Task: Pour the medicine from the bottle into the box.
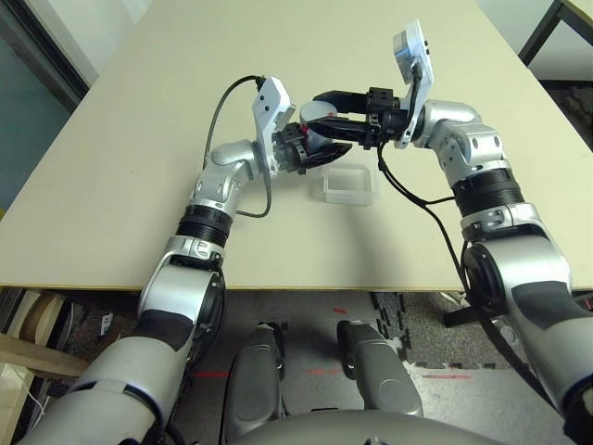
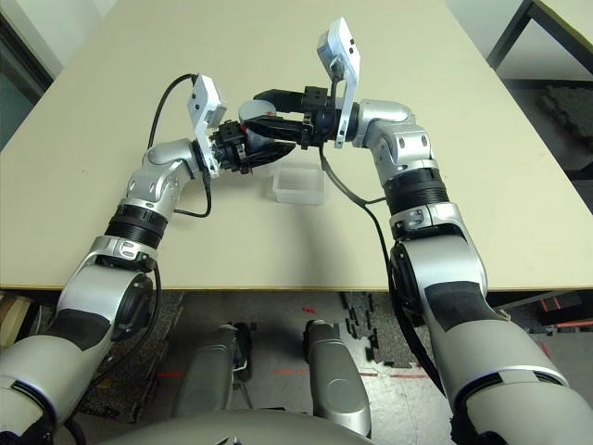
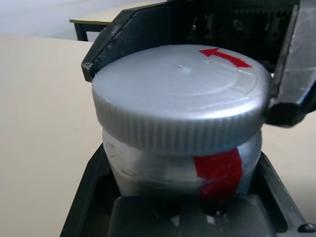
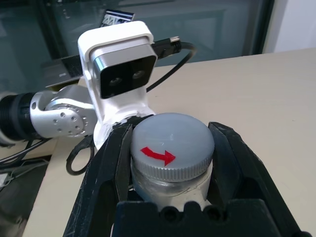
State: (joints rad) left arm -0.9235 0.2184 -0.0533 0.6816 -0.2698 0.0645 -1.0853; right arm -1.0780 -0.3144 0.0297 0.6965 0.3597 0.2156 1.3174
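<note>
The grey-white bottle [image 3: 177, 165], with its red label stripe, is held off the table, my left gripper [image 1: 304, 148] shut around its body. The grey ribbed cap [image 4: 173, 145] with a red arrow sits on the bottle's mouth. My right gripper [image 1: 320, 125] comes in from the right and is shut on that cap, one black finger [image 4: 106, 168] on each side. The clear box [image 1: 352, 184] lies on the table just below and in front of the two grippers. The medicine is hidden inside the capped bottle.
The beige table [image 1: 139, 185] stretches wide to the left and behind the grippers. Its near edge runs well in front of the box. Cables loop from both wrists, the right one hanging close to the box's right side. A dark table frame [image 1: 547, 37] stands at the far right.
</note>
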